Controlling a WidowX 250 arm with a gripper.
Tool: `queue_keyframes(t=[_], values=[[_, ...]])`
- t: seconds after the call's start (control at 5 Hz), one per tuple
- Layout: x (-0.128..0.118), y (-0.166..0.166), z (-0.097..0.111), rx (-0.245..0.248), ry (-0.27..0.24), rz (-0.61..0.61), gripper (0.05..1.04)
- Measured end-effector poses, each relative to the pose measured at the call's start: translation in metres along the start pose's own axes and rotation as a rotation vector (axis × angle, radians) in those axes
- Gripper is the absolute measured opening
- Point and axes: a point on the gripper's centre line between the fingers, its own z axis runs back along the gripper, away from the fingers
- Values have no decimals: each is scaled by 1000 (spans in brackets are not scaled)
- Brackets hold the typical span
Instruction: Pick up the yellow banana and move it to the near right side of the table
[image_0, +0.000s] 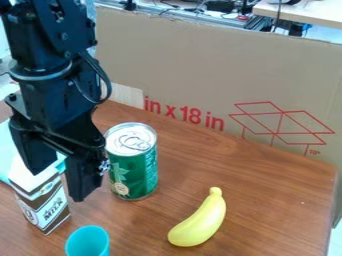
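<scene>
A brown-and-white box-shaped carton (48, 212) stands at the left of the brown wood-grain tabletop (274, 200), with dark bands and pale label patches down its sides. Its upper part is partly covered by the black two-finger hand (57, 187), which hangs over it from the upper left. The fingers are apart, with the carton's pale top showing in the gap; whether either finger touches it, I cannot tell.

One finger comes down between the carton and a green metal can (137, 172) with a silver lid, which stands upright just to the right. A small turquoise cup (88, 242) sits near the carton at the lower edge, and a yellow toy banana (200, 221) lies well apart, farther right. Behind them rises a brown cardboard panel (200, 65) with red markings.
</scene>
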Motion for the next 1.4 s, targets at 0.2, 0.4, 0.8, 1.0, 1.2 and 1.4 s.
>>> queue_keyframes(t=[0.2,0.4,0.8,1.0,1.2,1.4], values=[[-1,0,-2,-1,9,0,1003],[14,-16,-14,-91,-4,26,1003],[45,-54,-28,-123,-32,-22,1003],[62,-68,-48,-133,-1,-6,1003],[80,-79,-67,-103,29,-9,1003],[88,-81,-83,-33,50,17,1003]])
